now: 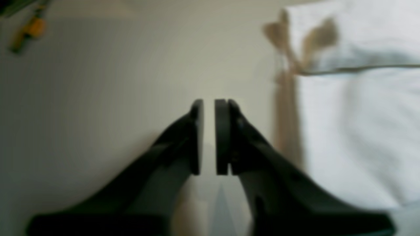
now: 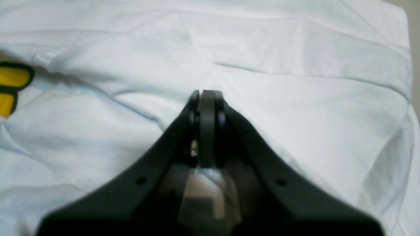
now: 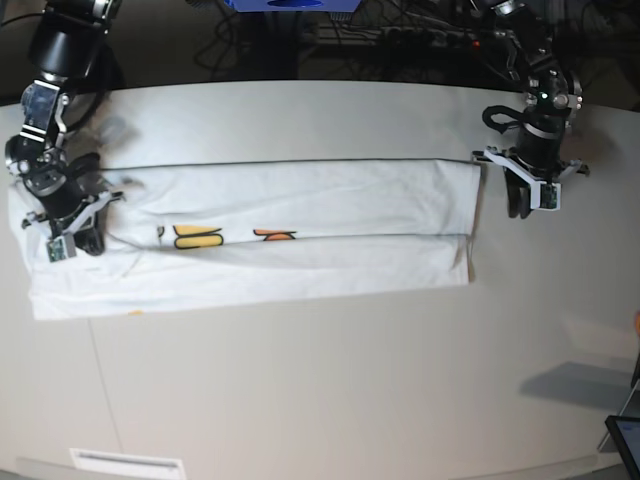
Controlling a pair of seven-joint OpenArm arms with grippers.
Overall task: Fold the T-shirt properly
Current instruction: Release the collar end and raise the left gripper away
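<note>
I see the T-shirt point(image 3: 270, 235) lying on the table point(image 3: 330, 380) as a long white band running left to right across the far half, folded lengthwise so that only slivers of yellow and orange print show along the middle crease.

My right gripper point(image 2: 205, 98) sits at the left end of the band. In the right wrist view its fingers are pressed together with no gap between them, right down at the rumpled white cloth, with a bit of yellow print off to the left. I cannot tell whether any fabric is caught between them.

My left gripper point(image 1: 209, 136) hangs just beside the right end of the band, over bare table. In the left wrist view its fingers stand slightly apart, a narrow slit of tabletop showing between them, nothing in them. The shirt's edge lies to the right of them in that view, blurred.
</note>
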